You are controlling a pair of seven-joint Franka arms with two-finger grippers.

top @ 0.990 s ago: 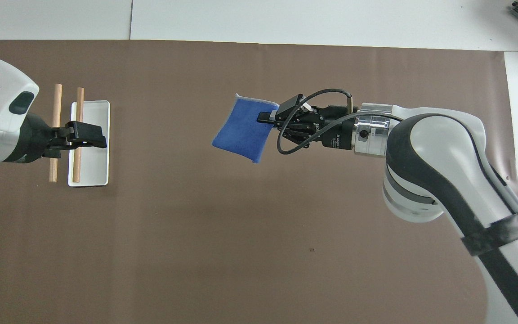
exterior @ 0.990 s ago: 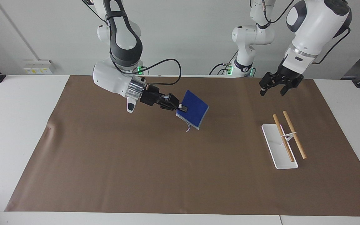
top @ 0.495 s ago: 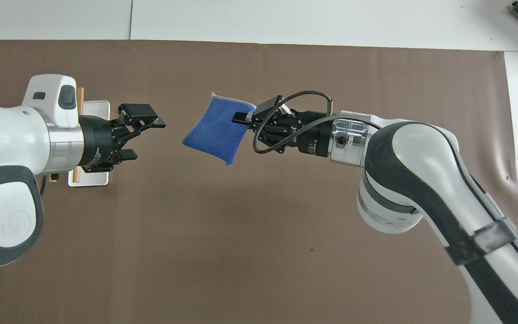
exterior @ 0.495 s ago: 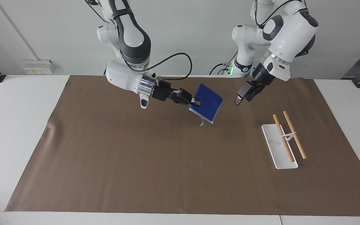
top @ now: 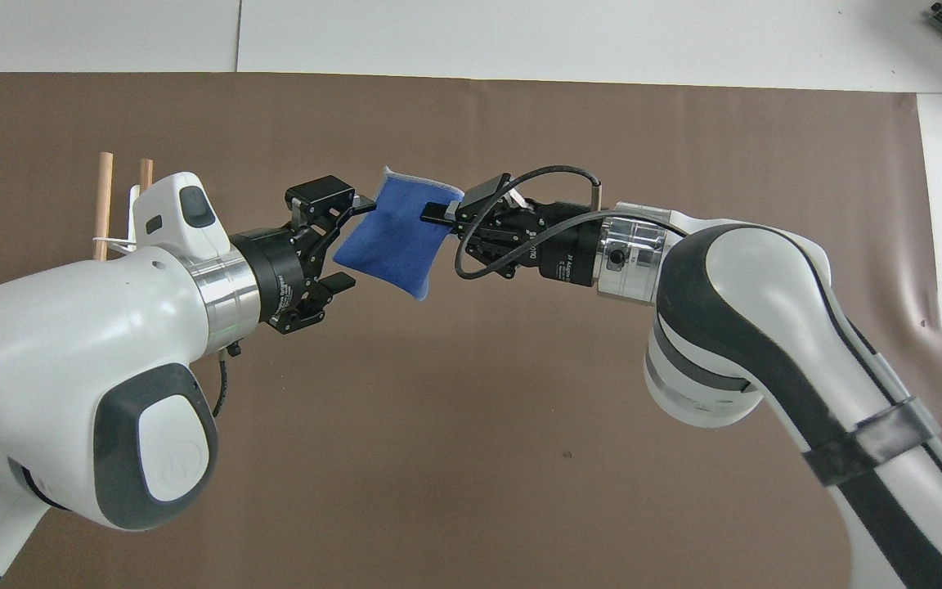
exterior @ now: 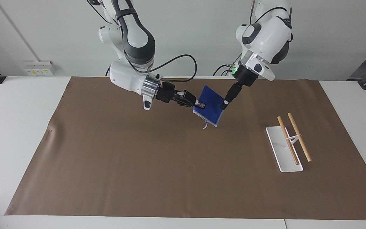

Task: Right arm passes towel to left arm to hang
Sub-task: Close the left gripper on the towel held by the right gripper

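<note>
The small blue towel (exterior: pixel 212 102) (top: pixel 393 237) hangs in the air over the middle of the brown mat, tilted. My right gripper (exterior: pixel 199 104) (top: pixel 437 214) is shut on the towel's edge toward the right arm's end. My left gripper (exterior: pixel 224 105) (top: pixel 347 243) is open at the towel's free edge, with one finger on each side of that edge. Neither finger presses the cloth. A small loop dangles from the middle of the towel's lower edge.
A white tray (exterior: pixel 276 149) with two wooden rods (exterior: pixel 299 136) (top: pixel 103 192) stands toward the left arm's end of the mat; the left arm covers most of it in the overhead view. The brown mat (exterior: pixel 170 165) spans most of the table.
The left arm has swung from over the rod tray to the towel and turned its open gripper toward it. The right arm has carried the towel a little toward the left arm.
</note>
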